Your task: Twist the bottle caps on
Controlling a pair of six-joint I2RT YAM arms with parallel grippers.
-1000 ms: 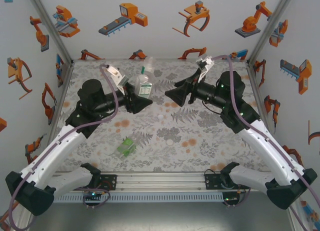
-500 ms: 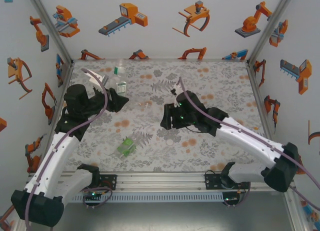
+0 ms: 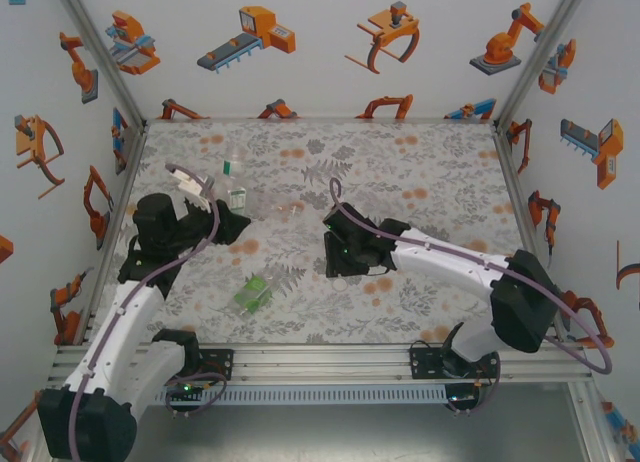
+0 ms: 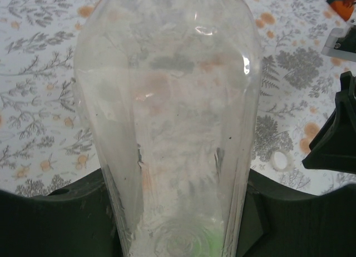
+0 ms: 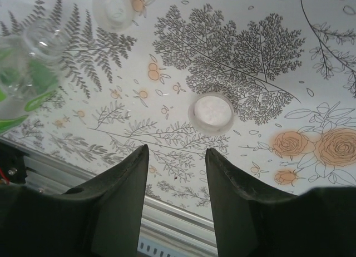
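Capping looks barely begun: left hand [image 3: 240, 218] clamped on a clear bottle [image 4: 167, 129], right hand [image 5: 177, 157] with fingers apart above a loose white cap [image 5: 211, 113], green bottle [image 3: 253, 294] apparently uncapped.

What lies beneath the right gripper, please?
A white bottle cap sits on the floral tablecloth below the open right gripper, untouched; its fingers hide the cloth beneath them.

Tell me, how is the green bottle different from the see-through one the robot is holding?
The green bottle has a green label; the held bottle is clear, and the flowery table shows through it. The green bottle lies on its side on the table, free; the held bottle is clamped in the left end effector. Both are small plastic bottles of similar size.
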